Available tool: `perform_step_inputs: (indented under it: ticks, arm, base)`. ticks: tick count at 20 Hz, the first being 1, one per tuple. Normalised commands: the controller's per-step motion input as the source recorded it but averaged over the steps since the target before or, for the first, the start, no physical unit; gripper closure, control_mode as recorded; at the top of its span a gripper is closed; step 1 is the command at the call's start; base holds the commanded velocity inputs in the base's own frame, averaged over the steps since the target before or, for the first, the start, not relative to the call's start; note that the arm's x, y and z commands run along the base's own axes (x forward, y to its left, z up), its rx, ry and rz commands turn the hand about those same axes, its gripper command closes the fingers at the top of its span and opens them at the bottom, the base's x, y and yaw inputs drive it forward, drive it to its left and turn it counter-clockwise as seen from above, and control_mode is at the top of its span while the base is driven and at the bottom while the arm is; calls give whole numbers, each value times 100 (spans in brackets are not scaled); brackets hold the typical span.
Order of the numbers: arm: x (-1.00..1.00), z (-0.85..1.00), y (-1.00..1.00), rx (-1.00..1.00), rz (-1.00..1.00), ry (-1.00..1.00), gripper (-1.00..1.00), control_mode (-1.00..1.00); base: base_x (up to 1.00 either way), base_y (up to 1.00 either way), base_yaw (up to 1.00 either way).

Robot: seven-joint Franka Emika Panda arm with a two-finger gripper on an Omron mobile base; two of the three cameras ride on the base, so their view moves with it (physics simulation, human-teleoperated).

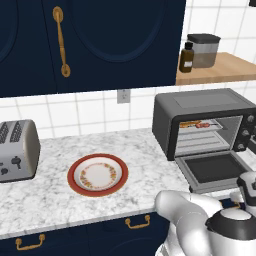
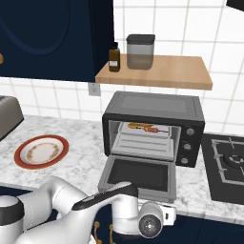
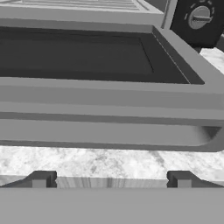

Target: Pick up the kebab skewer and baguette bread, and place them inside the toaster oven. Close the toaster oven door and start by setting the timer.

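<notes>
Grey toaster oven door just beyond wide-spread gripper.

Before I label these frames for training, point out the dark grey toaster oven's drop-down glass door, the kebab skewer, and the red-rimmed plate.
toaster oven door (image 2: 138,174): right base view, on its dark glass pane.
kebab skewer (image 2: 144,127): right base view, mid-stick, on the rack.
red-rimmed plate (image 1: 98,175): left base view, its pale centre.
</notes>
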Motion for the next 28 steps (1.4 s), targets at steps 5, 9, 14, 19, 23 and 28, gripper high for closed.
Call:
perform_step_inputs:
  ticks: [5,9,14,19,23,28]
  arm:
    - [11,-10,0,1,0,0,-100,-100]
    - [26,-3,0,1,0,0,-100,-100]
    - [15,2,0,2,0,0,-100,-100]
    - [0,0,0,0,0,0,-100,-100]
    - [9,0,1,0,0,0,-100,-100]
    - [29,0,0,0,0,0,-100,-100]
  base:
    - [0,0,0]
    - [0,0,0]
    - [0,0,0]
    - [0,0,0]
    - [0,0,0]
    - [0,0,0]
